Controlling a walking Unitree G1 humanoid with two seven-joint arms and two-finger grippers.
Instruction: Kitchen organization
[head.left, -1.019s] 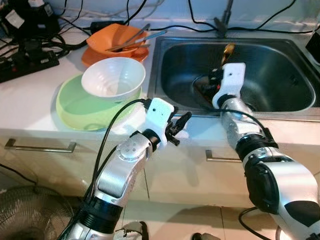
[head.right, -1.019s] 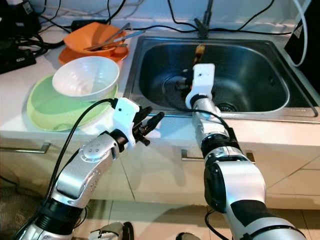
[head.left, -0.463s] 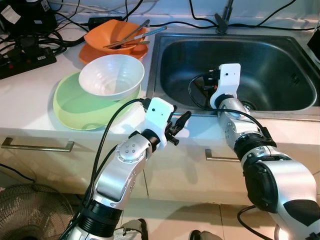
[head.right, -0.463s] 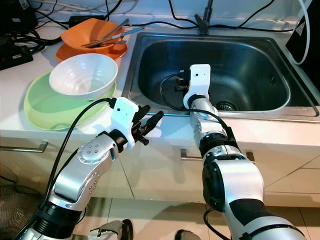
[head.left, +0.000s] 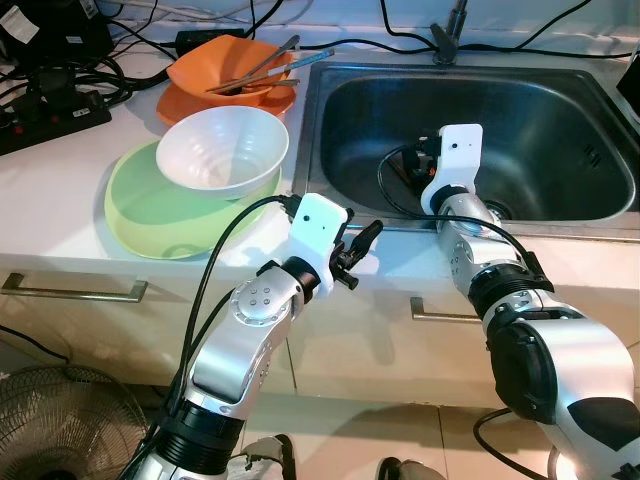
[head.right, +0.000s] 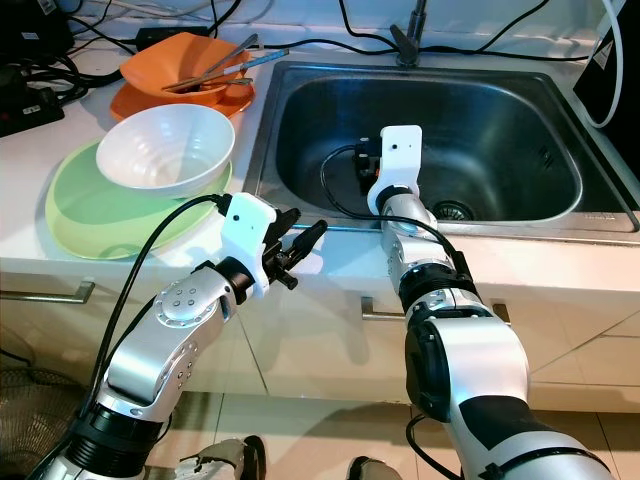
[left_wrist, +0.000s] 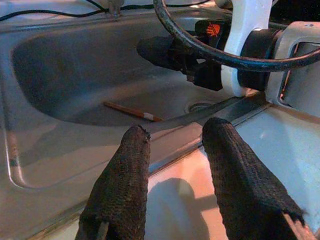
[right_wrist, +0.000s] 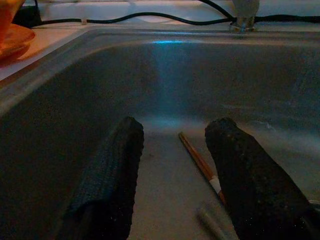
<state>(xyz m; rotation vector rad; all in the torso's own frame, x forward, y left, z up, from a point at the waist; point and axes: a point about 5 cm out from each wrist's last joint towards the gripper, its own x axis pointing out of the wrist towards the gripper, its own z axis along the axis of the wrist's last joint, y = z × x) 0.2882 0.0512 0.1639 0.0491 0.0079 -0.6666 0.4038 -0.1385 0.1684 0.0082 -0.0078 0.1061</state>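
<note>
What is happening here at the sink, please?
The right gripper is lowered into the steel sink, fingers open on either side of a chopstick lying on the bottom. The left gripper hovers open at the counter edge. A white bowl sits on a green plate.

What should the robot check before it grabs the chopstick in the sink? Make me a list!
1. Right gripper open: ok, its fingers stand apart.
2. Chopstick in sight: ok, it lies on the sink floor.
3. Chopstick between the right fingers: ok, it lies in the gap, nearer one finger.
4. Touching yet: cannot tell how high the fingers are above it.
5. Left gripper out of the way: ok, open, at the counter's front edge.
6. White bowl safe: ok, it rests in the green plate, apart from both arms.
</note>
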